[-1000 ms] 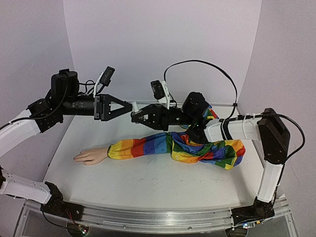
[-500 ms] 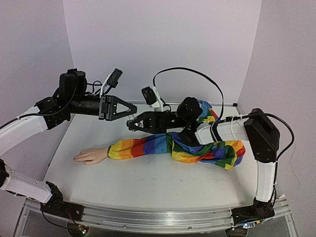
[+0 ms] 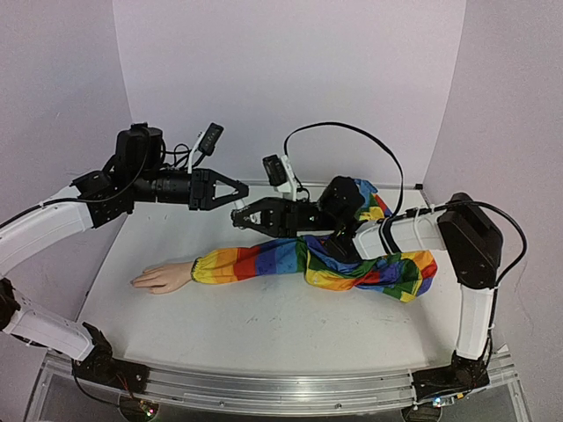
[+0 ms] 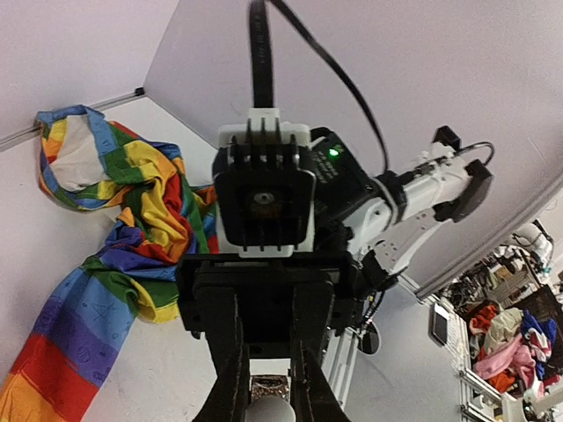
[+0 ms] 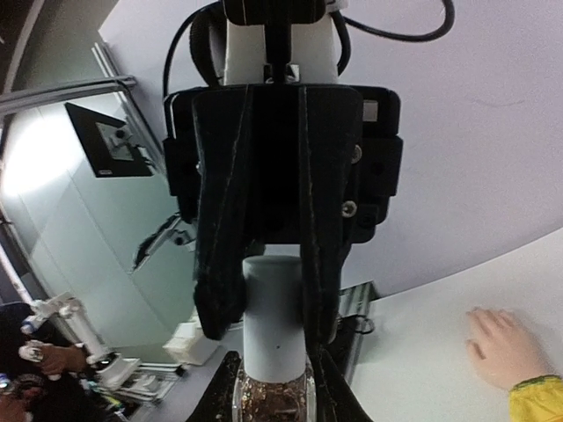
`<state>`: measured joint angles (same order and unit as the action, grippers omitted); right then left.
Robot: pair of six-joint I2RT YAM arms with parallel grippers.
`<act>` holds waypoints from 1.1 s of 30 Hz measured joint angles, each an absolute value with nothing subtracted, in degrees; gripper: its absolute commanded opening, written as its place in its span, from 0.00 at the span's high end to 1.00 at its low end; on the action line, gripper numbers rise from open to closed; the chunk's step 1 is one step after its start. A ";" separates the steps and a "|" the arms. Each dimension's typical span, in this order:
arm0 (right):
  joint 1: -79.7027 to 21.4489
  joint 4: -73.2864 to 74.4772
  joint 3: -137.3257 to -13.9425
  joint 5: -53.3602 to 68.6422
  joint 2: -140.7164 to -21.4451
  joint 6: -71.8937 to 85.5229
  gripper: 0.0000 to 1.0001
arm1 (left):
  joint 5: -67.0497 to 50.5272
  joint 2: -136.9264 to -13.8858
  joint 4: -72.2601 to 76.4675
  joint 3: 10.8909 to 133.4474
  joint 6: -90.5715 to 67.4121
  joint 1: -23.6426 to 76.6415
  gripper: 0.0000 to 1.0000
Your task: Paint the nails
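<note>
Above the worktop's back edge, left of centre: two arms nose to nose. What's btwn them? —Desk

Small glass bottle (image 5: pixel 273 397), glittery stuff inside. Its body's clamped in the right tool (image 3: pixel 237 218). The left tool (image 3: pixel 243 189) is pinched tight on the pale cap (image 5: pixel 276 325), coming at it head-on from the opp. side. —Photog

Why both on one item? —Desk

Looks like one steadies while the other twists, i.e. uncapping. Cap's seated on the neck as far as I can see, so I'd say prep stage, no painting yet. Brush presumably hangs under that cap; can't see it. —Photog

And the nails (image 3: pixel 137 282)? —Desk

On the mannequin hand (image 3: pixel 161 279), lying flat on the worktop (image 3: pixel 264 330) nr the left edge, abt mid-depth, fingertips aimed at that edge. Nails themselves too small to make out. Its rainbow sleeve (image 3: pixel 264 257) runs from the wrist twd the right edge and bunches up by the back-right corner. Hand's well apart from both tools, lower & nearer the front. —Photog

Why up in the air, not over the hand? —Desk

My guess: keeps drips & elbows off the hand while the cap's worked loose, w/ fingers lying exposed for the brush. Risk: bottle slips or tips in the right tool if the twist is hard. —Photog
</note>
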<state>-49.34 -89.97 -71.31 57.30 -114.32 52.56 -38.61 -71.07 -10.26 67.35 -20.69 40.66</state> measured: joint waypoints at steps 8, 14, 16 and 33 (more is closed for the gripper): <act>-61.10 -54.92 -73.41 -3.64 -104.68 14.35 1.00 | -18.44 -74.11 -17.85 74.54 -23.90 40.42 1.00; -65.78 -49.06 -78.85 -25.98 -107.33 -3.60 1.00 | -13.50 -75.85 -20.60 76.95 -27.00 41.30 0.90; -65.41 -48.16 -78.89 -25.56 -107.44 -5.50 1.00 | -13.28 -76.34 -21.17 77.14 -27.35 41.25 0.70; -50.30 -50.87 -71.16 25.36 -98.91 9.93 1.00 | -33.15 -67.31 -15.22 69.95 -22.06 37.06 0.31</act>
